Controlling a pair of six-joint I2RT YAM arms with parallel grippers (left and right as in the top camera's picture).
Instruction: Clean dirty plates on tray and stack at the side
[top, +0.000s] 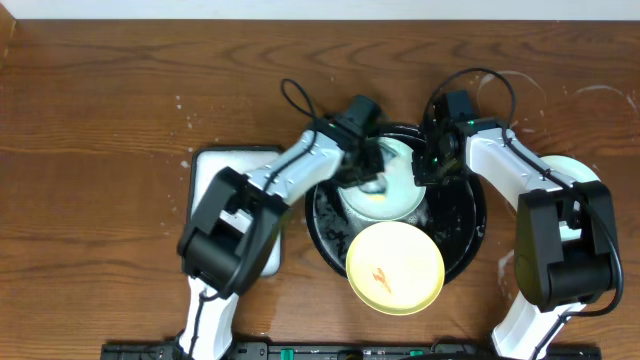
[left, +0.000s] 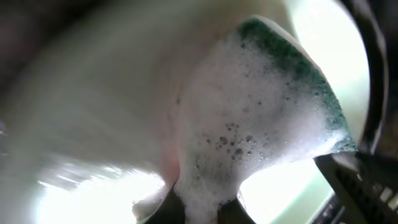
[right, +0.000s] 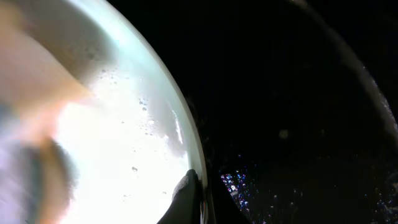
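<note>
The mint plate (top: 405, 180) lies wet and soapy in the back of the black tray (top: 465, 225). The yellow plate (top: 400, 250), with a red-orange smear, sits at the tray's front over its rim. A third plate (top: 560, 168) rests on the worktop (top: 100, 120) to the right, partly under the right arm. The left claw (top: 368, 172) is over the mint plate, closed on a sponge (left: 267, 124). The right claw (top: 432, 168) pinches that plate's right rim. Only the left wrist view shows the sponge as green and thick with foam. Both wrist views show a finger (right: 188, 194) clamped at the plate's edge.
</note>
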